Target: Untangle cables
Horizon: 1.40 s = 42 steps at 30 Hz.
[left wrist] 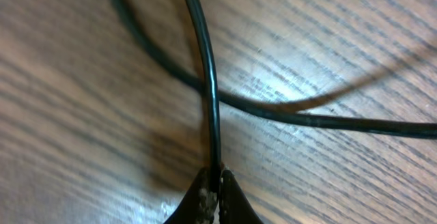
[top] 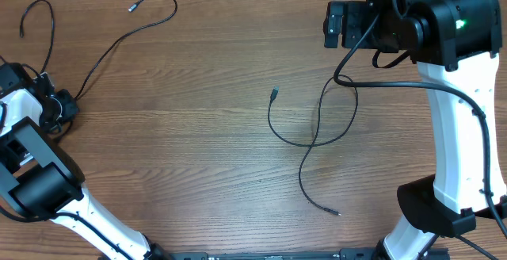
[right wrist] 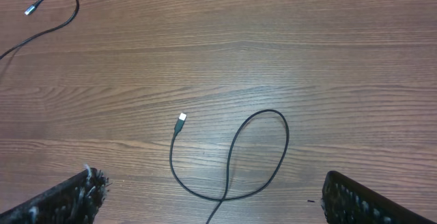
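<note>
Left-hand cable, position: the left-hand thin black cable [top: 119, 42] lay on the brown wood-grain table [top: 198, 173]. It ran from the left arm's end up and across to a small silver plug tip [top: 131, 8] near the far edge. A further black loop rose beside the left edge.
Left gripper, state: the left gripper [left wrist: 213, 183] had its fingertips together, clamped on that cable. In the left wrist view the held strand crossed a second black strand [left wrist: 328, 120] just ahead of the tips.
Central cable, position: the central thin black cable [top: 317, 137] lay well apart from the left-hand one. It formed one loop that crossed itself once, with a plug end [right wrist: 181, 117] left of the loop and the other end trailing toward the near edge.
Handling, judged: both cables appeared light, limp and smooth-jacketed. They would likely sag and slip rather than hold a shape, and the plugs looked like the only stiff parts.
Grasp point, judged: a hold just behind the plug end, or on one strand beside the crossing, would likely let the loop be drawn open.
Right gripper, state: the right gripper [top: 337, 24] hovered over the far right of the table with its fingers wide apart. It held nothing and touched nothing. In the right wrist view the loop lay below, between the two fingers.
</note>
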Tool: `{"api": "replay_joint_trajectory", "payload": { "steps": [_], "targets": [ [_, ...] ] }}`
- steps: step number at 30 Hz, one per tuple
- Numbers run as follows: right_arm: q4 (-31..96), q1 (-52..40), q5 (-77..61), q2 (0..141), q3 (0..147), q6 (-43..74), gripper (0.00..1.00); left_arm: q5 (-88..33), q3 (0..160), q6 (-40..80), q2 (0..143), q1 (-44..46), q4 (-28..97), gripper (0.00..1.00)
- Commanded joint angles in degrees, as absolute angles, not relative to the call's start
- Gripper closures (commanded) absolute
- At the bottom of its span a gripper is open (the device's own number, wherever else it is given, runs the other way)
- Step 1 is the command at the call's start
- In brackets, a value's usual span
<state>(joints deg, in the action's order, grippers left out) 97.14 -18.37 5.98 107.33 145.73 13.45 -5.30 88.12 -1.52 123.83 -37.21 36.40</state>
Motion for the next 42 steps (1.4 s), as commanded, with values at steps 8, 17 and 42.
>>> {"api": "replay_joint_trajectory", "payload": {
  "steps": [8, 17, 42],
  "targets": [
    [97.0, -18.2, 6.4, 106.6, 145.6, 13.5, 0.0, -3.8, 89.8, 11.9, 112.8, -38.3, 38.0, 0.96],
    [97.0, -18.2, 6.4, 106.6, 145.6, 13.5, 0.0, 10.3, 89.8, 21.9, 111.9, -39.6, 47.5, 0.96],
    [97.0, -18.2, 6.4, 106.6, 145.6, 13.5, 0.0, -7.6, 89.7, 1.9, 123.3, -36.0, 35.5, 0.27]
  ]
}}
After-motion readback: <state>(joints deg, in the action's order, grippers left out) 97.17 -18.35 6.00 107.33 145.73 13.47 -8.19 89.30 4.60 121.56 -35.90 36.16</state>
